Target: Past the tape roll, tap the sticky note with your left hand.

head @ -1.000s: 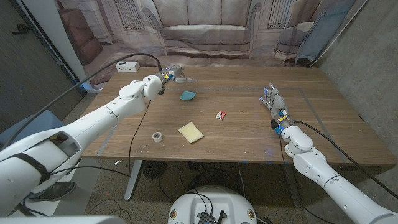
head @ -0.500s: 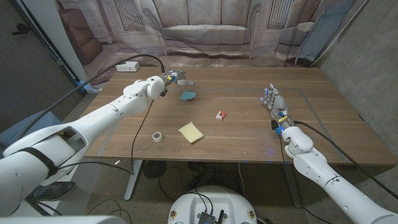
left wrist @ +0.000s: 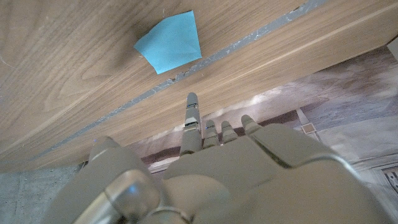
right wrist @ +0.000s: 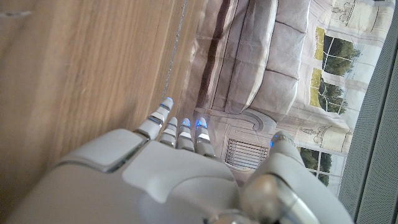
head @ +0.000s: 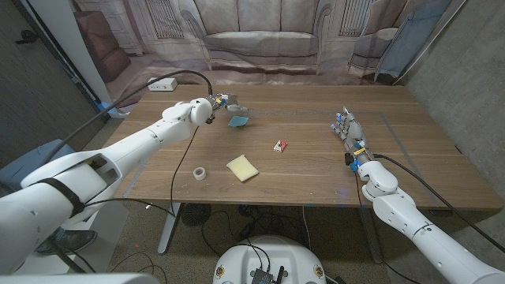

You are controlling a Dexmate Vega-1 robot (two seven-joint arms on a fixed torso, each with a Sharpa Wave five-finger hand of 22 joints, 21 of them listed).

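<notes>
Left robot hand [head: 225, 102]: empty, fingers extended and apart, at the counter's [head: 316, 170] far side — about 11 o'clock from the blue sticky note [head: 238, 121] and near it.
Sticky note: blue, beyond the tape roll [head: 200, 173], toward 1 o'clock from it; one corner looks lifted.
Right robot hand [head: 346, 126]: empty, fingers straight, toward 3 o'clock.
Risk — slip: the light paper may slide or flip under a glancing fingertip.
Risk — miss: the fingers sit past the note, so a straight descent would probably strike bare wood.
Decoys: yellow pad [head: 242, 167], small red-and-white item [head: 279, 146].

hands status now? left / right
Left hand: open, holds nothing, above the blue sticky note.
Right hand: open, holds nothing.
</notes>
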